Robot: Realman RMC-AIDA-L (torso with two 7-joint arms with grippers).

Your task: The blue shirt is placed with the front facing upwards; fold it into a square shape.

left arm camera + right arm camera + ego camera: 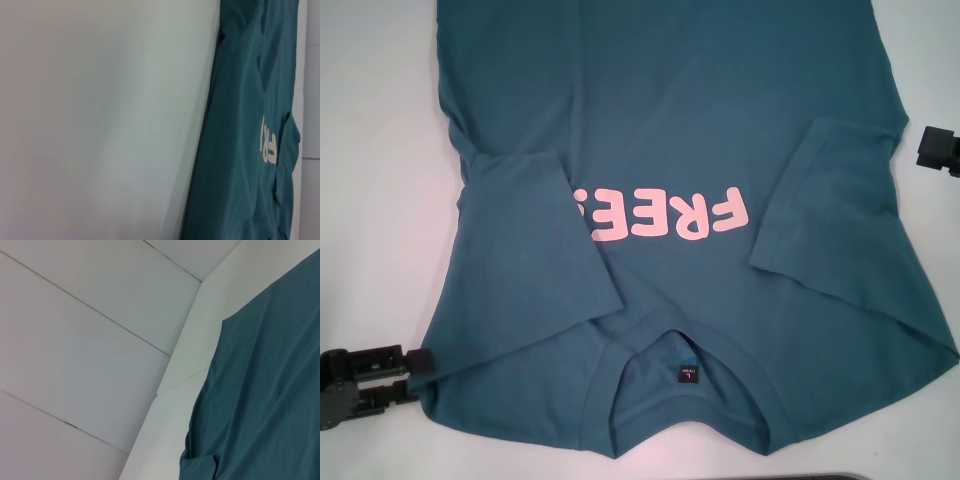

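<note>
The blue shirt (670,140) lies front up on the white table (370,150), collar (690,385) nearest the robot, both sleeves folded inward (the left one covers the end of the pink lettering (665,215)). The left gripper (415,375) sits at the shirt's near left corner; the right gripper (932,150) is just beside the right edge. The left one is part open; whether the right one is apart or together cannot be told. Pale tiled floor (75,340) lies past the table.

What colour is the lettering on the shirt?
Pink, on the blue shirt; the lettering shows best in the head view.
</note>
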